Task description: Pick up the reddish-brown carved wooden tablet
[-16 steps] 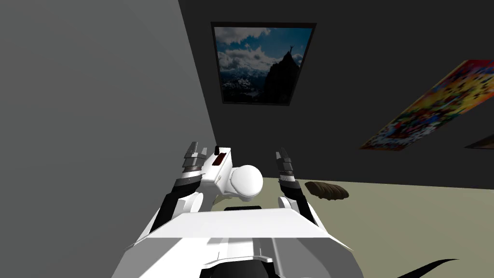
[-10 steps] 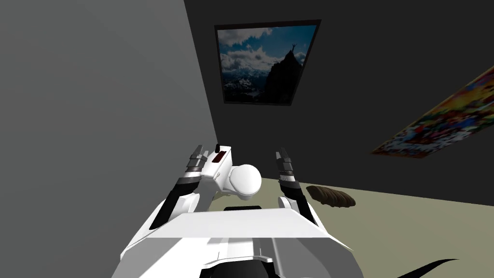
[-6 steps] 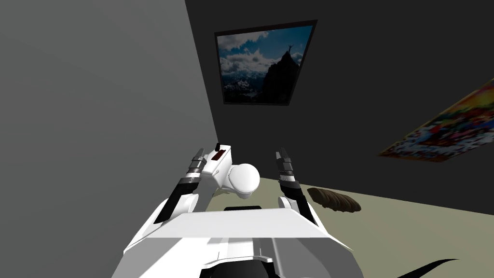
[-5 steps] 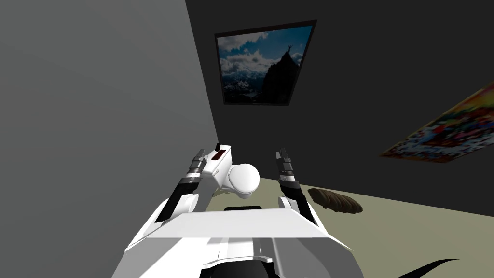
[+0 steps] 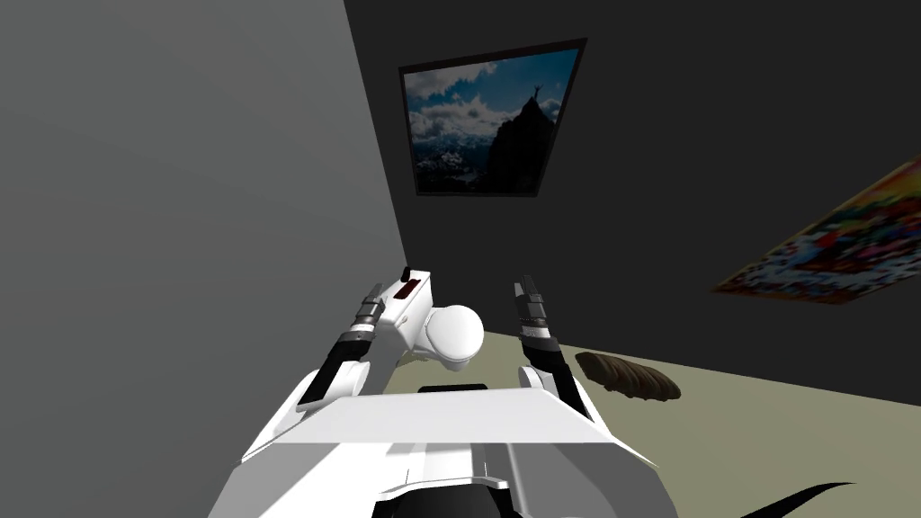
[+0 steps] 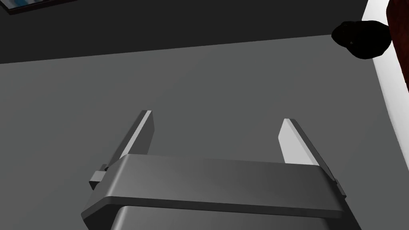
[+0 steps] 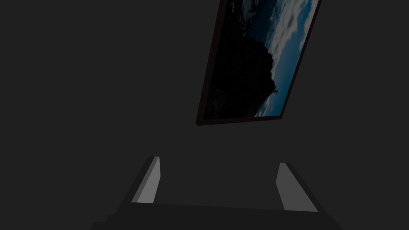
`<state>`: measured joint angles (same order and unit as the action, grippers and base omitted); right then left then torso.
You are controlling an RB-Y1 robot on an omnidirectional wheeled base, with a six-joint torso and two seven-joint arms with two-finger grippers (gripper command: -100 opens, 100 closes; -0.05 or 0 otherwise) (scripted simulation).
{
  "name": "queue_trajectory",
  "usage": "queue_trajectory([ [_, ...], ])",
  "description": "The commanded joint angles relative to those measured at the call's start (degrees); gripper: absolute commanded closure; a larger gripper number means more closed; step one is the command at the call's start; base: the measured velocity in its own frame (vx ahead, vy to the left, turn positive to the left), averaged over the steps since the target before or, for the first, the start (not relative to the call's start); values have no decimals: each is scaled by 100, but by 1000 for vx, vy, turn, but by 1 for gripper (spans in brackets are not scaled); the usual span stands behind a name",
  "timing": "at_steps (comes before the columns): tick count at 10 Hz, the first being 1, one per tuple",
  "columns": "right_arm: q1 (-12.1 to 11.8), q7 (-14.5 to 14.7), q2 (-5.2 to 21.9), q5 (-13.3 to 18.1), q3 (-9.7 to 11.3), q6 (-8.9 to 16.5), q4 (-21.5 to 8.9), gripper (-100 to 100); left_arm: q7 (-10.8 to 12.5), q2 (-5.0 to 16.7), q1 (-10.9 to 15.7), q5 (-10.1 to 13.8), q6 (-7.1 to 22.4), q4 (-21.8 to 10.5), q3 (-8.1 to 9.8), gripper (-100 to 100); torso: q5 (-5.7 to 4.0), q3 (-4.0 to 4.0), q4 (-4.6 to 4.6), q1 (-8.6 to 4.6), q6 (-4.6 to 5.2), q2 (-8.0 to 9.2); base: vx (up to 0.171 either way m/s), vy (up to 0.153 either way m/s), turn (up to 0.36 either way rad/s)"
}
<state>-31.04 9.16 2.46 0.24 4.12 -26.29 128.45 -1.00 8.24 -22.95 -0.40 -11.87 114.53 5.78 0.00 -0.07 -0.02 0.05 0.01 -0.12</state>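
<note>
My left gripper stands wide open, its 2 fingers about a third of the frame apart with nothing between them, facing a plain grey wall. My right gripper is open just as wide and empty too. In the head view the left gripper sits just beside the white tank of a toilet. The right gripper is held up on the other side of the bowl, well apart from the tank. The tablet lies flat on the tank's top, a dark reddish-brown slab with a small black lump near its far end. My left wrist view catches it too: past the finger on the toilet side, the tablet shows as a dark red strip on the tank's white edge, close to the black lump. So the tablet lies sideways from my left jaws, toward my right and a little ahead, not in line with them. Its long axis seems to run along the tank top, roughly the way my fingers point. The left arm is plainly the nearer one. I judge the coming move turns on shifting that hand inward over the tank, so the 2 fingers come down across the tablet's narrow width.
</note>
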Motion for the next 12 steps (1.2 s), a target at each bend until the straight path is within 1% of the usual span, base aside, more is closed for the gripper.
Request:
queue_trajectory([
  [1, 0, 0, 0, 0, 0, 0, 0, 0, -13, 0, -3, 5, 128, -207, 4, -100, 0, 0, 0, 0, 0, 0, 30, 40, -15],
  [3, 0, 0, 1, 0, -1, 0, 0, 0, -96, -16, 7, 67, 386, -568, -23, -100, 5, -7, -3, 22, 0, -13, 67, 88, -33],
  [6, -1, 0, 1, 0, -1, 0, 0, 0, -197, -72, 2, 144, 597, -842, -70, -100, 6, -12, -4, 24, 0, -20, 66, 78, -35],
  [7, -1, 0, 1, 0, -1, 0, 0, 0, -269, -155, -1, 200, 728, -1012, -109, -100, 5, -11, -4, 23, 0, -18, 82, 103, -44],
  [8, -1, 0, 1, 0, -1, 0, 0, 0, -335, -297, 2, 251, 840, -1161, -148, -100, 7, -14, -5, 32, 0, -24, 119, 98, -82],
  [10, -1, 0, 1, 0, -1, 0, 0, 0, -387, -501, 13, 293, 924, -1282, -184, -100, 6, -22, -8, 28, 0, -38, 106, 85, -41],
  [12, -1, 0, 1, 0, -1, 0, 0, 0, -419, -713, 34, 320, 973, -1354, -212, -100, 4, -16, -6, 14, 0, -26, 68, 42, -32],
])
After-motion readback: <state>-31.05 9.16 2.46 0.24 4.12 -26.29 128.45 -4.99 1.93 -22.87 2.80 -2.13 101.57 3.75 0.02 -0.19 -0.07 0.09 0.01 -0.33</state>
